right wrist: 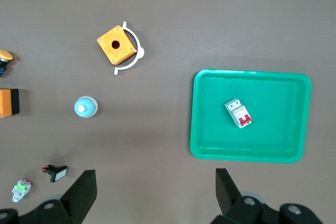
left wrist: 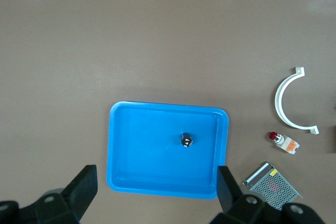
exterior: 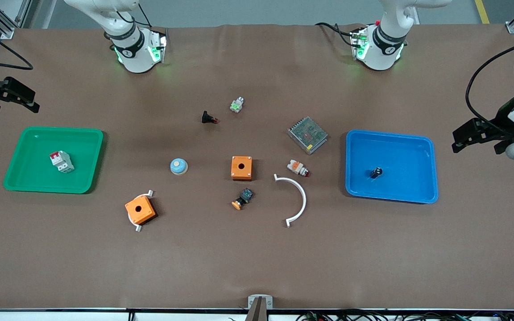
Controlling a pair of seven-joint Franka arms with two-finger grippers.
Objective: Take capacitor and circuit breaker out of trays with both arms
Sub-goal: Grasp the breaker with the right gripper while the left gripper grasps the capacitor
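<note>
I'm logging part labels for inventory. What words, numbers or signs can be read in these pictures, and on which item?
None can be read.
Breaker in the green tray: its red end shows no legible print.
Capacitor in the blue tray: too small to show any marking.
Mesh-covered power supply: no readable label.

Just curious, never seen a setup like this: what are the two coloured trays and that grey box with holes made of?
The green tray and blue tray look like glossy moulded plastic: rounded rims, soft highlights. The perforated grey box appears to be bare sheet metal, judging by its punched mesh and dull silver sheen.
</note>
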